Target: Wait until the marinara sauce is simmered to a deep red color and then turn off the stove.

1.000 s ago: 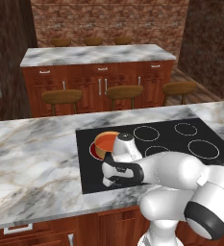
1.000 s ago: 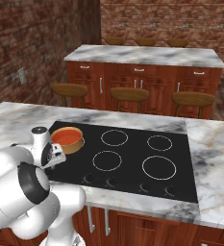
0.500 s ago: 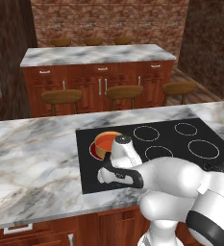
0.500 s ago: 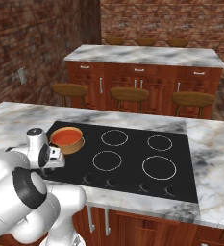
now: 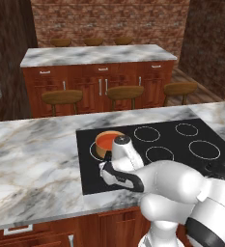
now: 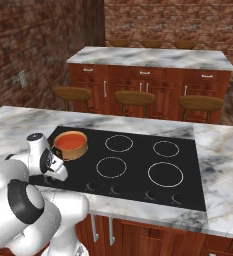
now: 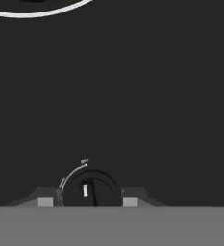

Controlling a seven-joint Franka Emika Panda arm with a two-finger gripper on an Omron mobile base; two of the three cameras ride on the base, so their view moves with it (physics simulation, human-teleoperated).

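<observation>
Robot hand is at the stove knob

Left base view: sauce [image 5: 109,140] sits orange-red in its pot on the stove [image 5: 181,144]. Right base view: hand [image 6: 52,170] low beside it. Hand view: fingertips [image 7: 45,201] spread, straddling the knob [image 7: 90,189], already turned off; next, move away.

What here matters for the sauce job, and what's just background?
Job:
marinara sauce in its pot
stove
knob between the gripper's fingertips

Background:
marble countertop
stools
rear counter with cabinets
</observation>
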